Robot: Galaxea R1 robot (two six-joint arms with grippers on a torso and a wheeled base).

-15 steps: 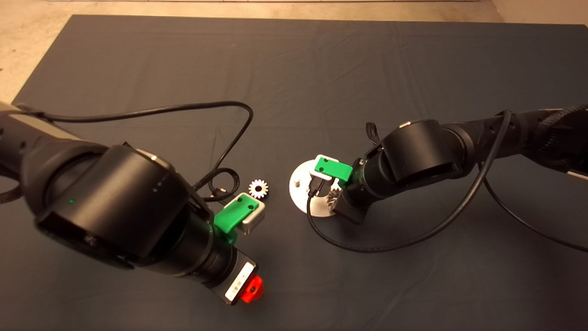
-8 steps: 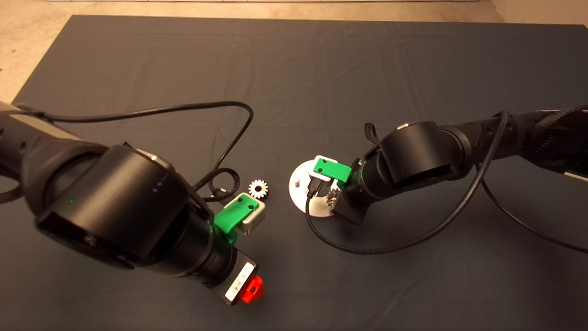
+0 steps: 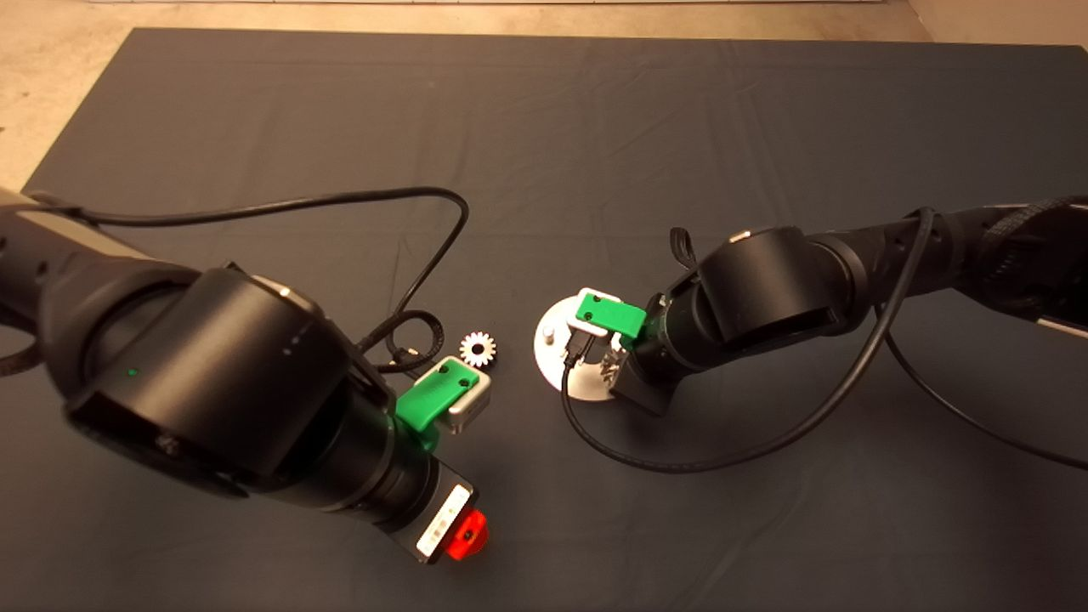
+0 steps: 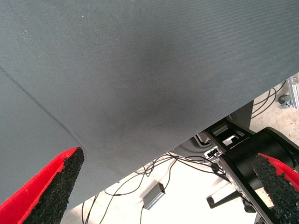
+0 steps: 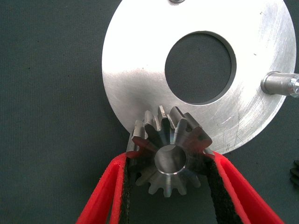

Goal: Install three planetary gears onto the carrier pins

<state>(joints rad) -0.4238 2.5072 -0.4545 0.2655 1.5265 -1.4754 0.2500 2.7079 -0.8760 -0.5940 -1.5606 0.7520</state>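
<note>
Red fingers of the right gripper (image 5: 170,186) pinch a small toothed silver metal gear (image 5: 169,151) from both sides, their black pads tight against its teeth; its centre hole faces the wrist camera. No lettering or brand mark can be read on any part. Just beyond the held gear lies the flat round shiny metal disc (image 5: 140,79) with a large centre hole, and one short silver carrier pin (image 5: 279,84) stands near its rim, with a second pin (image 5: 175,1) at the far edge. In the head view this gripper (image 3: 609,367) sits over the disc (image 3: 548,357) at centre frame. A second silver toothed gear (image 3: 478,348) lies loose on the dark mat (image 3: 544,127), left of the disc. The left gripper (image 4: 163,186) hangs at lower left, jaws spread wide and empty.
</note>
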